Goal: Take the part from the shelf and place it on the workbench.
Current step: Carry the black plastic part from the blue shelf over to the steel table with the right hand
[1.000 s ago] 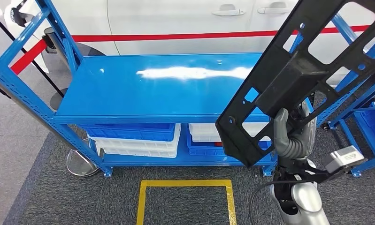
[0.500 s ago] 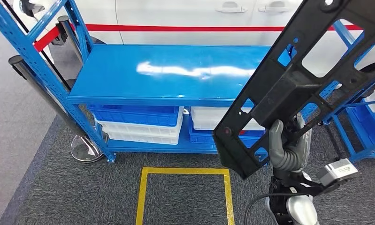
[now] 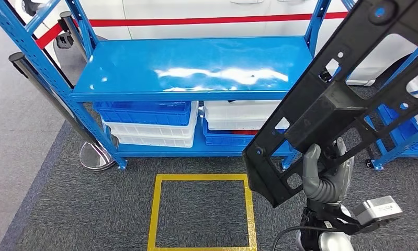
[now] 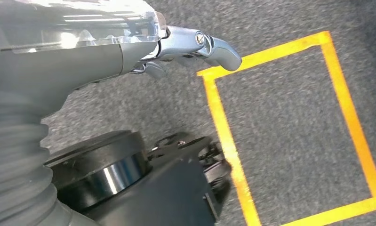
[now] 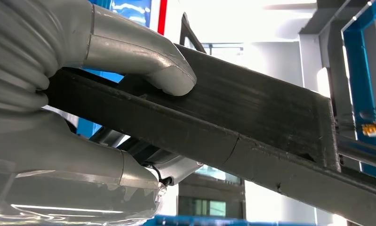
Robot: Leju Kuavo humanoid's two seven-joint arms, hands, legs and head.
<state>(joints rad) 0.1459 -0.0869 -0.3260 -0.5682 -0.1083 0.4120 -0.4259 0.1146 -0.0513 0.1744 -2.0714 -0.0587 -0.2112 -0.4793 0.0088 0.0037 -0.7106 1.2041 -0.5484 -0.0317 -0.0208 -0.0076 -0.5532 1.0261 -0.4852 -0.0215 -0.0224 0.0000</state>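
A long black frame-like part with several cut-outs slants from the lower middle up to the top right of the head view. My right hand grips it near its lower end, thumb on one face and fingers behind. Up close in the right wrist view, the thumb of my right hand presses on the part's black bar. Ahead stands the blue workbench with a bare, shiny top. My left hand hangs over the carpet holding nothing, fingers apart.
Blue and white bins sit on the bench's lower level. A yellow taped square marks the grey carpet before it. A stanchion base stands at the bench's left, another blue rack at right, a white car behind.
The whole picture has shifted, so the camera has moved: the bench now sits higher, with more of the yellow square showing. My right hand still holds the part.
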